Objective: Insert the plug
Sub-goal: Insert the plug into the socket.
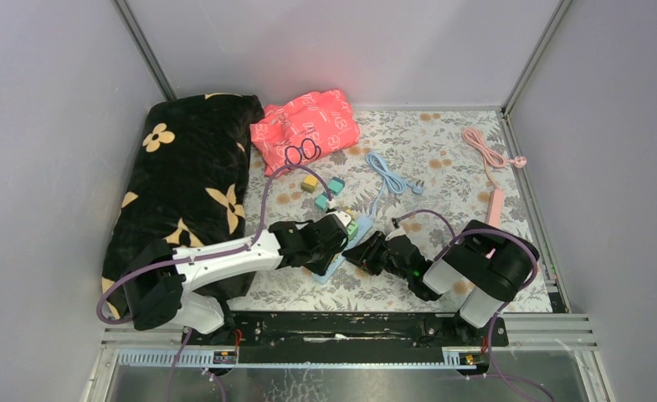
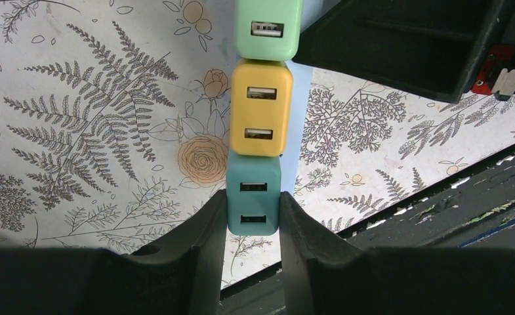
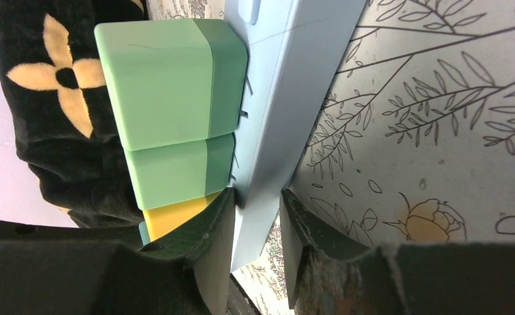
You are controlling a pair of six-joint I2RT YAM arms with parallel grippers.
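Note:
A light blue power strip [image 3: 287,118] lies on the floral cloth, and a row of plugs stands in it. In the left wrist view the row is a mint plug [image 2: 267,26], a yellow plug [image 2: 261,108] and a teal plug [image 2: 253,197]. My left gripper [image 2: 253,213] is shut on the teal plug, one finger on each side. My right gripper [image 3: 258,210] is shut on the middle of the power strip, just below the green plugs [image 3: 169,79]. From above, both grippers [image 1: 341,236] [image 1: 360,251] meet at the strip [image 1: 329,272].
A black flowered cushion [image 1: 182,184] fills the left side, with a pink bag [image 1: 308,121] behind it. Loose plugs [image 1: 321,193] lie beyond the strip. A blue cable [image 1: 387,176] and a pink power strip [image 1: 494,205] with its cord lie to the right.

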